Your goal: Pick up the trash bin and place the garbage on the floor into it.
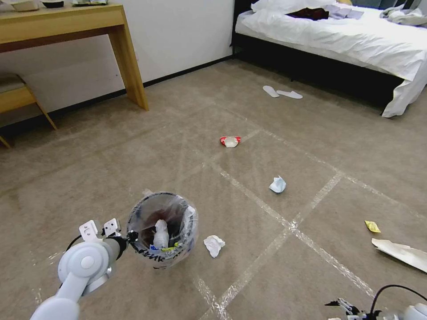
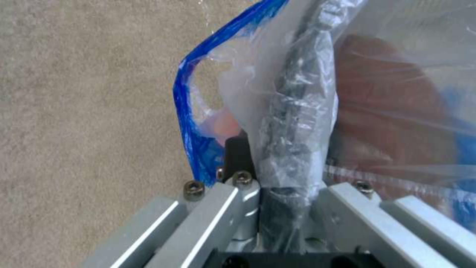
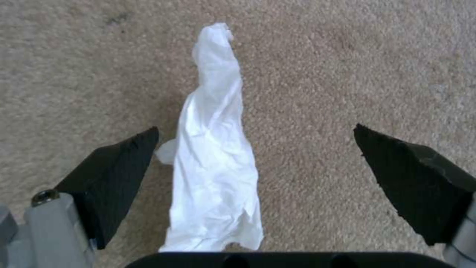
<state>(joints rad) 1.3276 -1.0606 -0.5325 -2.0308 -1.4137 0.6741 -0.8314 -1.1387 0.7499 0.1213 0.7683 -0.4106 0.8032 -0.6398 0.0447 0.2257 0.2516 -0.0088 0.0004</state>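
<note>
On the taped beige carpet point(image 1: 249, 111) of a bedroom, the robot's left gripper point(image 1: 130, 235) is holding the trash bin point(image 1: 163, 229) by its rim, jaws clamped together on the edge and the plastic liner, as the left wrist view point(image 2: 292, 149) is showing close up. Inside the bin, a small white bottle point(image 1: 160, 234) and a few scraps are sitting against the red base.

Litter is lying scattered across the floor: a crumpled white tissue point(image 1: 214, 245) just beside the bin, a bluish paper wad point(image 1: 277, 184) farther out, a crushed red-and-white paper bowl point(image 1: 230, 141) beyond that, and a yellow wrapper point(image 1: 372, 226) and a torn sheet of cardboard point(image 1: 402, 252) off to the right.

Low at the right, the right gripper point(image 1: 349, 309) is hanging over bare carpet with its black fingertips point(image 3: 111, 175) spread well apart; in the right wrist view, a twisted white tissue point(image 3: 213, 149) is lying between them, closer to one fingertip, untouched.

A wooden desk point(image 1: 66, 24), a white-sheeted bed point(image 1: 356, 40) and a pair of white slippers point(image 1: 281, 92) are standing by in the background.
</note>
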